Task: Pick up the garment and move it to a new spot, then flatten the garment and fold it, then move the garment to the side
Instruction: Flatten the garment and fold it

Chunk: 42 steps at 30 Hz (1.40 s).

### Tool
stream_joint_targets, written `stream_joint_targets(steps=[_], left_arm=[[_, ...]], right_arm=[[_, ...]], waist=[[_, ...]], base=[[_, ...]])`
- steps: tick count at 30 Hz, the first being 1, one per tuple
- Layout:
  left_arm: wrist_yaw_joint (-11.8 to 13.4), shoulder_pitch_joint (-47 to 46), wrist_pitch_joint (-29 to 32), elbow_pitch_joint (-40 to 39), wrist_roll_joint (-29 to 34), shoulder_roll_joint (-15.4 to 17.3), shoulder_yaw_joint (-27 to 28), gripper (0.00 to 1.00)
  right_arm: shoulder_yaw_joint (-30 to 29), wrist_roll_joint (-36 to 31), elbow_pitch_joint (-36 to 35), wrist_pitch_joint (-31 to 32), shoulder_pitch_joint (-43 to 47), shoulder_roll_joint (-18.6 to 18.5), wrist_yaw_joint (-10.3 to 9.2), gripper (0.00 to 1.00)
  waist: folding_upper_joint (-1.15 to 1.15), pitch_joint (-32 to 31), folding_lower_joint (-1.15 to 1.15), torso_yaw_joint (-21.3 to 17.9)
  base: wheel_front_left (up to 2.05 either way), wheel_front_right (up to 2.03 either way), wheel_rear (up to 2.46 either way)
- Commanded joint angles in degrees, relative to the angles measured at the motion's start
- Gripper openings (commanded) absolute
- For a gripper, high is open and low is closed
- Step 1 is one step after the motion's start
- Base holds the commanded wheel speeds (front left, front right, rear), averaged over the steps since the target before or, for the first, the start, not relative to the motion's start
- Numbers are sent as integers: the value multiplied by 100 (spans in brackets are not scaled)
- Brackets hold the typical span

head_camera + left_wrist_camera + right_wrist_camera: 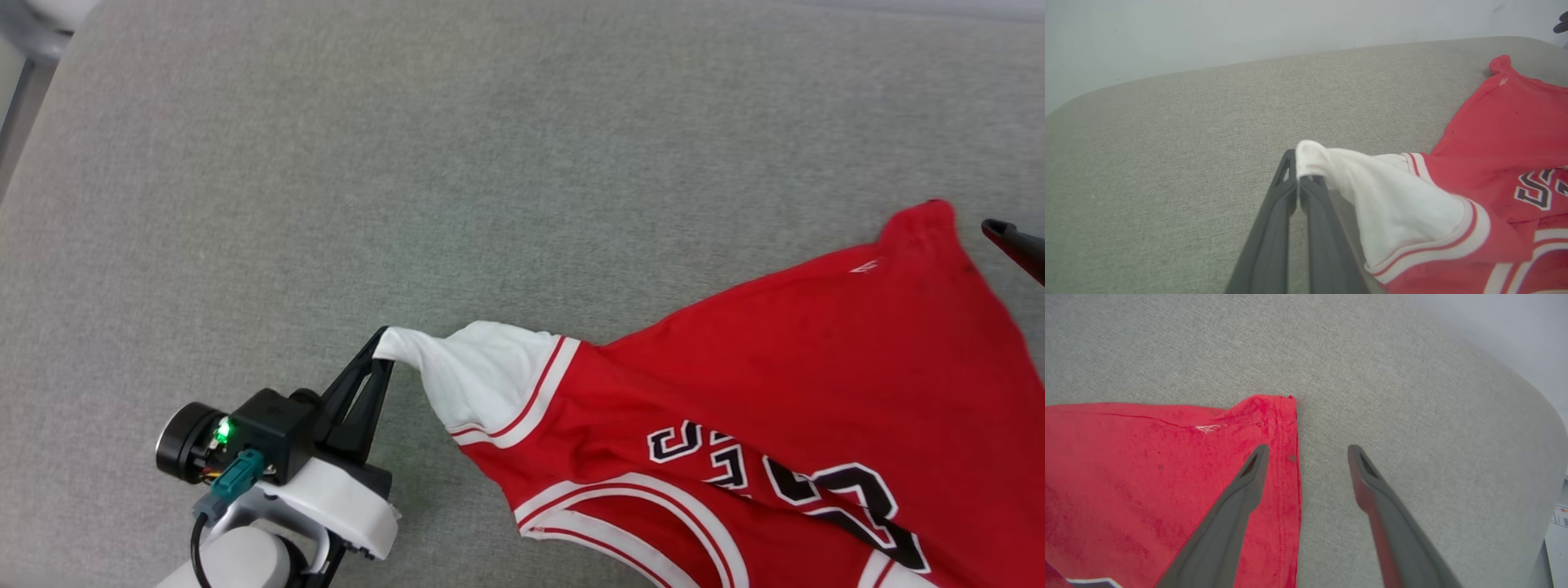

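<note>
— Now, where is the garment [775,384] found?
— It is seen spread over the right part of a grey fabric surface [408,163]. The red front is turned up, and dark-and-white lettering and a number are shown near the lower edge of the head view. One white sleeve, edged with red and white stripes, is drawn out to the left and raised off the surface at its tip.
— By what is that sleeve held?
— It is pinched by the left gripper [382,343]. The two dark fingers are pressed together, and the white tip of the sleeve is clamped between their ends. In the left wrist view the cloth is seen bunched over the fingertips.
— And the far red corner?
— That corner is puckered and raised a little off the surface, with a small white mark near it. Above it the right gripper [1308,451] is held, its jaws spread wide with nothing gripped between them. One finger is seen over the hemmed edge of the red cloth, the other over bare grey fabric just beside the hem. The cloth is not yet touched by that finger.
— What is seen beyond?
— A pale wall [1249,32] is shown behind the rounded edge of the surface in the left wrist view.
</note>
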Motion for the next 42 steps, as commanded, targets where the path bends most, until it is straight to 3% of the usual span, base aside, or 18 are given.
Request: stream_joint_targets(steps=[1, 10, 11, 13, 14, 15, 22, 32, 42], left_arm=[[-34, -123, -39, 33, 55, -74, -5, 0], [-115, -377, -75, 122, 144, -237, -33, 0], [-153, -437, -84, 169, 154, -282, -50, 0], [-154, -466, -90, 206, 154, -300, -48, 0], [-158, -483, -94, 221, 154, -306, -41, 0], [-164, -497, -99, 236, 151, -311, -30, 0], [-223, -483, -126, 413, 88, -235, 89, 0], [-172, -630, -149, 248, 117, 14, 485, 0], [-312, -1791, 105, -7, 299, 329, 879, 0]], right_arm=[[126, -117, 235, -18, -212, 99, -4, 100], [690, -411, 1352, -287, -649, 370, -5, 100], [900, -343, 1787, -344, -579, 541, -4, 100], [1122, -272, 1932, -419, -506, 583, -2, 100], [1192, -259, 1960, -525, -530, 576, 3, 44], [1256, -250, 1976, -646, -591, 548, 3, 0], [1335, 26, 1939, -1676, -1228, 367, -6, 0], [1630, 304, 1577, -3243, -1045, 229, -6, 0], [1053, 132, 874, -4037, -1047, 353, -6, 0]], waist=[[0, 184, -1, 165], [0, 489, -1, 305], [0, 547, -1, 320], [0, 566, -1, 308], [0, 574, -1, 294], [0, 578, -1, 276], [0, 335, -1, 45], [0, -419, -1, -355], [0, -628, -1, -684]], base=[[0, 0, 0], [0, 0, 0], [0, 0, 0], [0, 0, 0], [0, 0, 0], [0, 0, 0], [0, 0, 0], [0, 0, 0], [0, 0, 0]])
